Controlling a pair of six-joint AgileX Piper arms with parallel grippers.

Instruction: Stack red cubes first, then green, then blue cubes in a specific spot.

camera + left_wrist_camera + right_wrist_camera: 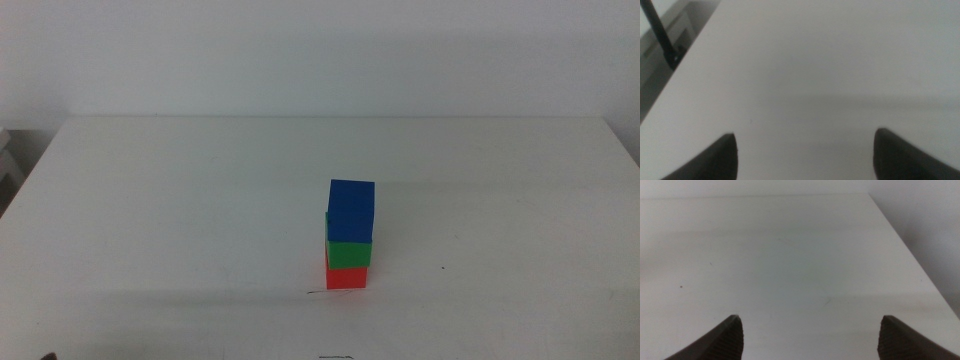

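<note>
Already the 3 cubes stand stacked: red (346, 277), green (348, 253), blue (350, 210) slightly askew toward 1 o'clock. Left gripper (805, 155) and right gripper (810, 337) hang released; best leave it.

Middle view high, forward-down; wrist views low over table (150, 200).
</note>
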